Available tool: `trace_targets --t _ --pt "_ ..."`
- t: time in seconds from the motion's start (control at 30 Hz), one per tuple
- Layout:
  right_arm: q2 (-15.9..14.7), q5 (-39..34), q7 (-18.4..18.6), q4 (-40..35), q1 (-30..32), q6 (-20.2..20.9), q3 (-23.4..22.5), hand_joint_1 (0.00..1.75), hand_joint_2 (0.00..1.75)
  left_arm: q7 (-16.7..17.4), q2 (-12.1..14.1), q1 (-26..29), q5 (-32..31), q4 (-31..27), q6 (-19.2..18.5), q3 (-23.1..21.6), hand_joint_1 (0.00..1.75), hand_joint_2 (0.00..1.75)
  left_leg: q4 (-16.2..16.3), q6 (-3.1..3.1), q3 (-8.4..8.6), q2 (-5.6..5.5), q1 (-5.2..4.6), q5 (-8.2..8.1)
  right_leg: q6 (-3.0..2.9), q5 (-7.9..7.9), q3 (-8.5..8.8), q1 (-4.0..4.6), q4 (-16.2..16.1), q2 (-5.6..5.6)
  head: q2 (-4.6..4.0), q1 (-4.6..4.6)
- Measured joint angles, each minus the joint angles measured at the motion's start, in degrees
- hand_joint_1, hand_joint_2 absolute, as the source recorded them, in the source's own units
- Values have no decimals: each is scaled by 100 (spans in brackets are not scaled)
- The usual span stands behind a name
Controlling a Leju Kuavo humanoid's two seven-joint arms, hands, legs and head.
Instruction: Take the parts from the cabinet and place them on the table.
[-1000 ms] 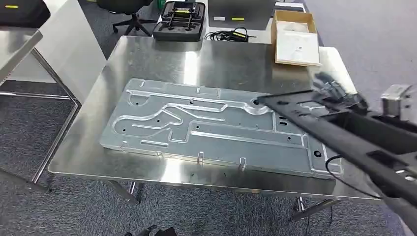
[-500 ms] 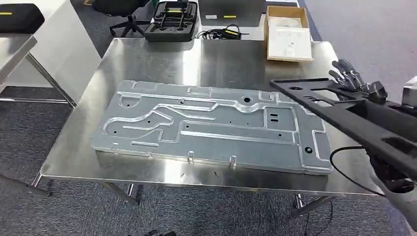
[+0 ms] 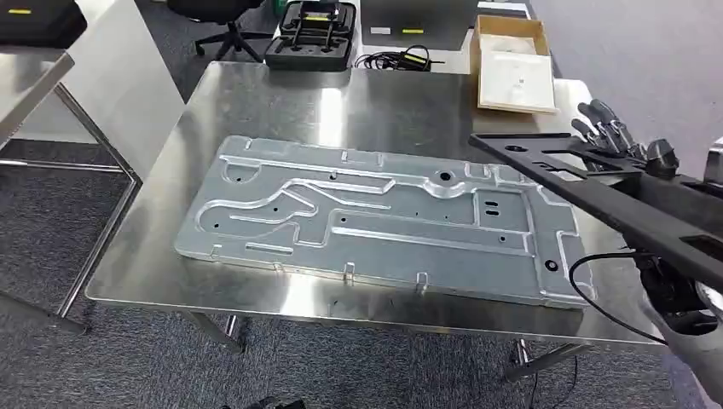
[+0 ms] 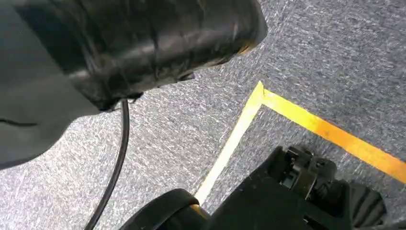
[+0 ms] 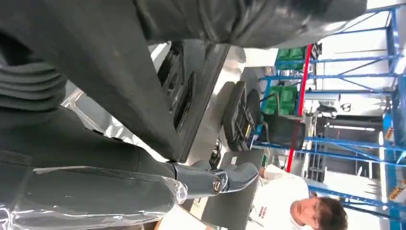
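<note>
A shiny steel table [image 3: 281, 102] stands on grey carpet [image 3: 51, 213] and carries a large metal plate [image 3: 375, 217]. The right hand [image 3: 618, 141] seems to clasp a long black part [image 3: 614, 200] over the table's right edge. The left hand's fingers cannot be told.

metal plate [image 3: 375, 217] on table [image 3: 256, 102], box [image 3: 514, 72] behind

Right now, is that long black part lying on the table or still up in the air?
In the air: the black part, held by the right hand, juts tilted over the table's right edge.
</note>
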Motion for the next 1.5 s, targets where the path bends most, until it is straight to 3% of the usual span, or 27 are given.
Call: trace_targets --t 0.03,0.07,0.17,0.23,0.33,0.4,0.43,0.5,0.53,0.63,0.73,0.77,0.83,0.87,0.9,0.93,0.97,1.03,1.07,1.1,1.2,1.27,1.3,1.4,1.43,1.47,1.5 --pt "13 -11 0 13 -19 11 0 0 0 0 4 -2 0 0 0 0 0 0 41 -41 -32 -10 -23 -30 -9 -143 93 15 -158 -5 0 0" --pt "17 -22 -7 15 -48 15 0 0 0 2 -2 -13 -2 0 -2 0 0 0 100 -68 -78 -12 -51 -44 -100 -120 89 42 -205 25 0 2" --pt "28 -52 -57 46 -10 11 0 0 0 0 0 -7 -2 0 11 0 0 0 87 -109 -84 -9 -48 -26 -184 -106 64 46 -191 35 0 -7" --pt "33 -55 -72 57 -15 6 -7 0 0 -2 -2 -11 -2 0 20 0 0 0 270 -205 -164 -4 -25 -184 -244 -89 80 17 -216 25 0 -13" --pt "76 -55 -81 89 -17 9 -20 0 0 -4 -2 -12 0 0 20 9 0 0 1448 -294 -708 -2 27 -751 -287 -90 73 20 -214 24 0 -37" --pt "100 -55 -81 107 -8 9 -20 0 0 -4 -2 1 -2 0 20 9 0 0 1730 -294 -866 -2 34 -743 -287 -91 73 21 -213 29 0 -37" --pt "105 -55 -81 109 -5 9 -20 0 0 -4 -2 1 -2 0 20 9 0 0 1494 -276 -770 -2 34 -550 -287 -91 74 21 -213 34 0 -37" --pt "107 -55 -81 114 -9 9 -24 0 0 -4 0 -9 -2 0 20 11 0 0 584 -210 -333 -4 32 -66 -283 -93 83 25 -214 45 0 -37" --pt "109 -55 -83 114 -9 9 -26 0 0 -4 0 -18 -2 0 22 13 0 0 194 -169 -173 -15 20 4 -274 -98 84 23 -216 44 0 -35" --pt "124 -74 -125 140 -15 -20 -39 0 0 -13 -4 -21 -2 0 28 35 0 0 90 -147 -106 -15 -8 -38 -185 -78 70 48 -249 49 0 -24" --pt "131 -155 -171 177 1 -121 -88 0 0 -20 -11 -20 -7 0 42 37 0 0 -52 -38 -34 -4 12 38 -94 -140 64 16 -202 28 0 -24" --pt "138 -181 -173 205 -13 -175 -111 0 0 -20 -13 -24 -11 0 46 37 0 0 -79 -7 -20 -2 14 49 -93 -308 -36 36 15 26 0 -2" --pt "173 -251 -149 302 -33 -333 -155 0 0 -4 -22 -37 -26 0 35 37 0 0 -77 30 -23 -2 1 49 -79 -712 -411 36 838 31 0 11" --pt "201 -264 -127 367 -28 -387 -168 0 0 4 -26 -33 -35 0 26 37 0 0 -75 35 -26 -2 -11 46 -67 -853 -617 36 1246 30 0 9" --pt "227 -269 -122 426 -17 -430 -168 0 0 11 -26 -29 -46 0 13 39 0 0 -64 39 -29 -2 -16 42 -59 -858 -721 36 1430 30 0 9" --pt "243 -282 -122 459 -3 -439 -171 0 0 11 -24 -25 -52 0 13 37 0 0 -53 44 -29 -2 -18 34 -57 -734 -689 35 1342 29 0 9" --pt "254 -310 -131 492 -3 -439 -181 0 0 11 -26 -25 -66 0 13 39 0 0 -29 38 -28 -2 -17 17 -59 -484 -518 33 991 27 0 9" --pt "289 -348 -151 549 -11 -431 -238 0 0 11 -28 -37 -81 0 11 37 0 0 59 2 -31 -10 -11 -43 -62 -8 -29 28 -3 6 0 11" --pt "315 -356 -162 586 -20 -429 -260 0 0 11 -28 -44 -87 0 9 39 0 0 85 -28 -58 -13 -44 -66 -79 -159 45 59 -120 3 0 11" --pt "315 -358 -166 590 -18 -429 -269 0 0 11 -31 -47 -87 0 4 39 0 0 132 -39 -84 -21 -54 -73 -131 -127 66 84 -181 26 0 2" --pt "332 -361 -179 649 36 -429 -284 0 0 5 -31 -41 -85 0 9 39 0 0 111 -80 -85 -17 -52 -55 -192 -121 47 88 -171 35 0 -9" --pt "339 -330 -181 662 37 -415 -310 0 0 -7 -28 -49 -85 0 13 39 0 0 240 -167 -130 -11 -39 -171 -267 -104 70 45 -199 33 0 -2" --pt "343 -312 -188 662 37 -411 -326 0 0 -11 -31 -58 -85 0 15 39 0 0 485 -210 -240 -3 -33 -332 -289 -107 71 39 -198 28 0 -40" --pt "374 -201 -190 680 40 -413 -332 0 0 -20 -31 -48 -87 0 15 39 0 0 1736 -273 -849 -3 17 -849 -314 -109 66 42 -196 25 0 -39" --pt "385 -168 -188 686 45 -413 -332 0 0 -20 -31 -44 -87 0 17 39 0 0 1901 -271 -946 -3 18 -852 -314 -110 67 43 -195 27 0 -37" --pt "393 -127 -175 688 47 -415 -332 0 0 -20 -31 -45 -90 0 17 41 0 0 1796 -257 -916 -3 17 -715 -314 -110 70 44 -195 32 0 -37" --pt "393 -98 -162 686 47 -422 -332 0 0 -17 -28 -50 -94 0 17 42 0 0 1413 -227 -747 -4 16 -470 -313 -111 75 50 -195 38 0 -37"
